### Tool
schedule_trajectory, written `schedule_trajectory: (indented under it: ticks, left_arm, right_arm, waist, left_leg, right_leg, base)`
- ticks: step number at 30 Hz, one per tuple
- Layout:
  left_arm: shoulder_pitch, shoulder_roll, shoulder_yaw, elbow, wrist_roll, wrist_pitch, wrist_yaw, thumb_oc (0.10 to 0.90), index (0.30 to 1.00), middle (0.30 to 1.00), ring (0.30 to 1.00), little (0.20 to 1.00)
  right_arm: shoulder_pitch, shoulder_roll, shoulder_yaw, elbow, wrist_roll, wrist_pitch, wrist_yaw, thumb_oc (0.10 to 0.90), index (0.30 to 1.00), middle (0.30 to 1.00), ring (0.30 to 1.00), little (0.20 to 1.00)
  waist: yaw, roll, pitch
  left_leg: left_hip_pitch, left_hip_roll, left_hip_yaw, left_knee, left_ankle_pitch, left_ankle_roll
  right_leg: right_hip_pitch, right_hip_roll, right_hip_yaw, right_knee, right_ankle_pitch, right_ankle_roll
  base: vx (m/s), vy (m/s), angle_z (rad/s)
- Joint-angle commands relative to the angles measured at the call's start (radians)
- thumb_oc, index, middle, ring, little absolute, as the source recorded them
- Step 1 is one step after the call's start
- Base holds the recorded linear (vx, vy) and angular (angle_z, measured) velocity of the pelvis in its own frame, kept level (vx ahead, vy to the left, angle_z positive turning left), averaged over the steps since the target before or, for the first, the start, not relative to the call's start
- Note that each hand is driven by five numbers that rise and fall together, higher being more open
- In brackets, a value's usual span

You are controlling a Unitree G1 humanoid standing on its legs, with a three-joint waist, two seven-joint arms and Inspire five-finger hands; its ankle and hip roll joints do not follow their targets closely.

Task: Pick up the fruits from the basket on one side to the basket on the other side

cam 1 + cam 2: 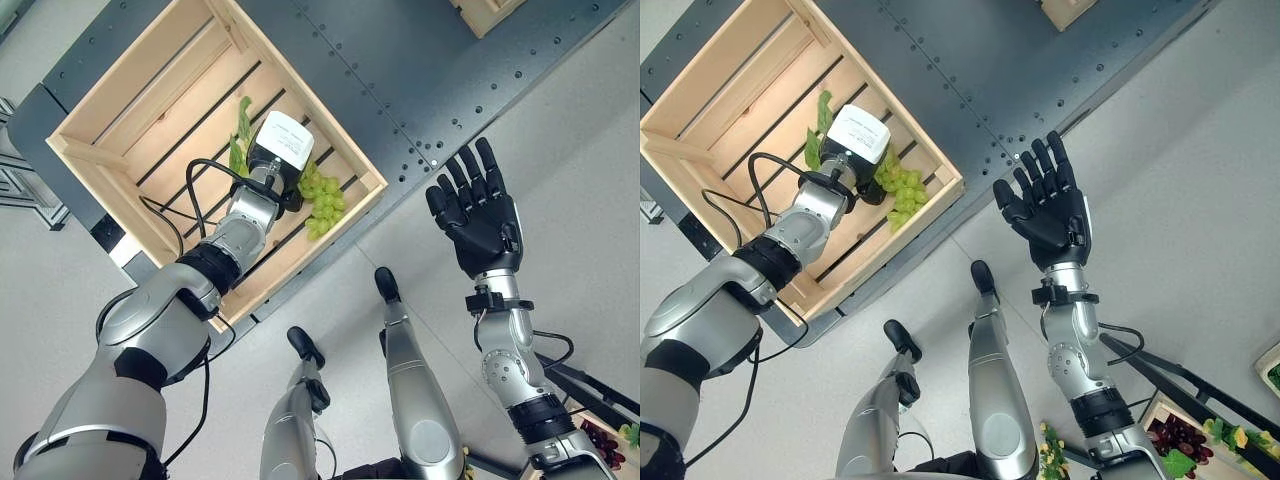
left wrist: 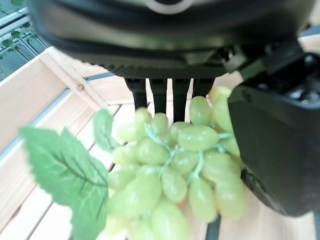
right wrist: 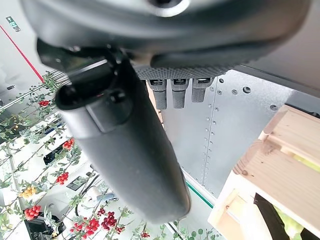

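A bunch of green grapes (image 1: 322,200) with a green leaf (image 1: 240,135) lies in the near corner of a pale wooden crate (image 1: 100,95). My left hand (image 2: 270,145) reaches into that crate from the lower left, under its white back cover. In the left wrist view the grapes (image 2: 170,170) sit between the straight fingers (image 2: 160,95) and the thumb, against the thumb's side. My right hand (image 1: 480,215) is raised over the grey floor to the right, fingers spread and holding nothing.
The crate rests on a dark riveted metal platform (image 1: 400,70). A second wooden crate (image 1: 490,12) shows at the top edge. A box with purple grapes (image 1: 1185,435) and leaves stands at the lower right.
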Motion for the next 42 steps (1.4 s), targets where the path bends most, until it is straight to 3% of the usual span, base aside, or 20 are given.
schedule_trajectory:
  ticks: [1,12,17,25,28,31,36,42]
  left_arm:
    - [0.009,0.076,0.028,0.044,0.037,0.004,0.073,0.400,0.300,0.300,0.300,0.300]
    - [0.058,0.161,0.068,-0.043,0.082,-0.069,0.206,0.400,0.300,0.300,0.300,0.300]
    - [0.126,0.211,0.098,-0.170,0.111,-0.112,0.264,0.400,0.300,0.300,0.300,0.300]
    - [0.296,0.353,0.182,-0.434,0.167,-0.180,0.346,0.400,0.300,0.300,0.300,0.300]
    - [0.321,0.393,0.206,-0.521,0.148,-0.178,0.337,0.400,0.300,0.300,0.300,0.300]
    - [0.384,0.436,0.278,-0.603,0.069,-0.194,0.418,0.400,0.300,0.300,0.300,0.300]
    - [0.499,0.417,0.428,-0.673,-0.024,-0.264,0.585,0.400,0.300,0.300,0.300,0.300]
    - [0.627,0.341,0.550,-0.678,-0.145,-0.432,0.769,0.400,0.300,0.300,0.300,0.300]
  right_arm:
    - [-0.006,0.011,-0.015,-0.091,-0.020,-0.098,0.032,0.800,0.900,0.900,0.900,0.900]
    - [0.032,-0.011,-0.026,-0.120,0.000,-0.099,0.049,0.800,0.900,0.900,0.900,0.900]
    - [0.071,-0.031,-0.049,-0.143,0.008,-0.110,0.057,0.800,0.900,0.900,0.900,0.900]
    - [0.140,-0.057,-0.104,-0.165,-0.024,-0.136,0.035,0.800,0.900,0.900,0.900,0.900]
    - [0.153,-0.060,-0.112,-0.187,-0.046,-0.133,0.010,0.800,0.900,0.900,0.900,0.900]
    - [0.183,-0.055,-0.127,-0.216,-0.057,-0.135,-0.009,0.800,0.900,0.900,0.900,0.900]
    - [0.212,-0.021,-0.134,-0.248,-0.086,-0.118,-0.027,0.800,0.900,0.900,0.900,0.900]
    - [0.206,0.023,-0.109,-0.278,-0.118,-0.083,-0.051,0.800,0.900,0.900,0.900,0.900]
  waist:
    - [-0.008,-0.078,-0.011]
    - [0.010,-0.065,-0.011]
    - [0.026,-0.048,-0.014]
    - [0.078,-0.008,-0.143]
    - [0.095,-0.007,-0.178]
    - [0.116,-0.009,-0.235]
    - [0.146,-0.014,-0.317]
    - [0.179,-0.031,-0.411]
  left_leg:
    - [-0.122,0.031,-0.042,0.211,-0.026,-0.009]
    - [-0.002,0.018,-0.049,0.087,-0.016,-0.005]
    - [0.075,0.005,-0.069,0.022,0.005,-0.003]
    - [0.227,-0.019,-0.105,-0.121,0.032,-0.001]
    - [0.260,-0.024,-0.115,-0.144,0.033,0.001]
    - [0.305,-0.024,-0.126,-0.164,0.031,0.001]
    - [0.356,-0.019,-0.133,-0.171,0.011,0.001]
    - [0.403,-0.012,-0.125,-0.171,-0.022,0.003]
  right_leg:
    - [0.065,0.041,-0.083,-0.012,-0.026,-0.061]
    - [0.170,0.047,-0.094,-0.072,-0.020,-0.058]
    - [0.251,0.044,-0.096,-0.112,-0.019,-0.056]
    - [0.419,0.023,-0.116,-0.240,0.000,-0.040]
    - [0.457,0.014,-0.132,-0.264,0.008,-0.034]
    - [0.508,0.007,-0.152,-0.289,0.015,-0.029]
    - [0.575,-0.006,-0.173,-0.334,0.026,-0.021]
    - [0.608,-0.014,-0.176,-0.334,0.015,-0.008]
  base:
    - [0.00,0.000,0.00]
    - [-0.03,-0.006,0.03]
    - [-0.02,0.001,0.03]
    - [0.04,0.037,0.17]
    - [0.04,0.015,0.18]
    - [0.06,0.018,0.22]
    - [0.07,0.015,0.14]
    - [0.05,0.000,-0.01]
